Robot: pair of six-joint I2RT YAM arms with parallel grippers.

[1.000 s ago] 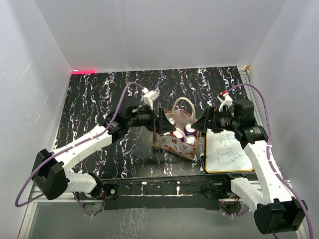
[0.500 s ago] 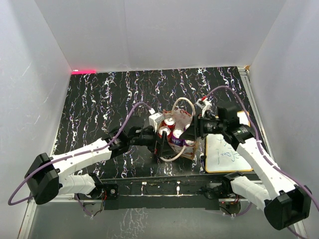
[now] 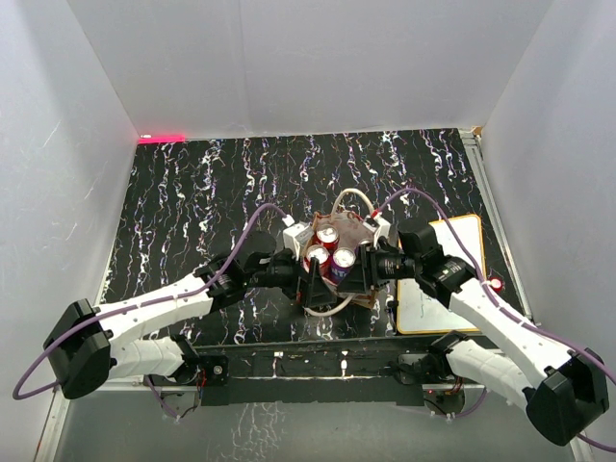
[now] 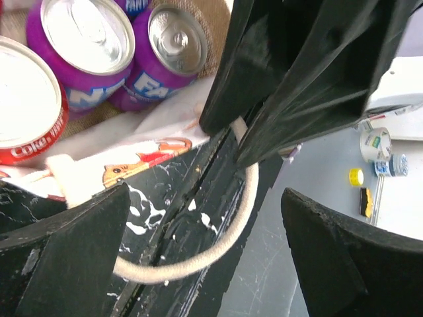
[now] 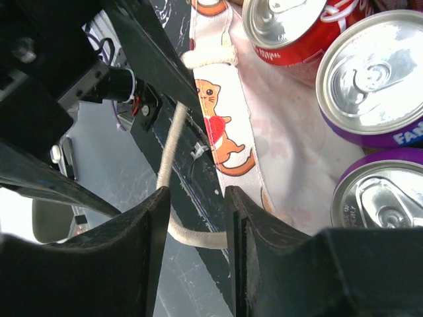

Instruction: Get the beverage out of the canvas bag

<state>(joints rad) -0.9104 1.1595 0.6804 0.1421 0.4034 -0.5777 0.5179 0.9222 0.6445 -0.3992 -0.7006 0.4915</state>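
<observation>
On the canvas bag (image 5: pixel 264 152), only wrist views show cat prints (image 5: pixel 215 125).

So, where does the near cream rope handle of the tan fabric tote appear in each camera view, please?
Top external: the cream rope handle hangs as a small loop at the tote's near side, centre frame.
Left wrist: the handle curves across the lower centre.
Right wrist: the handle runs down left of centre.
Shared landmark: the canvas bag, shown in the wrist views by its cat-print trim.
</observation>
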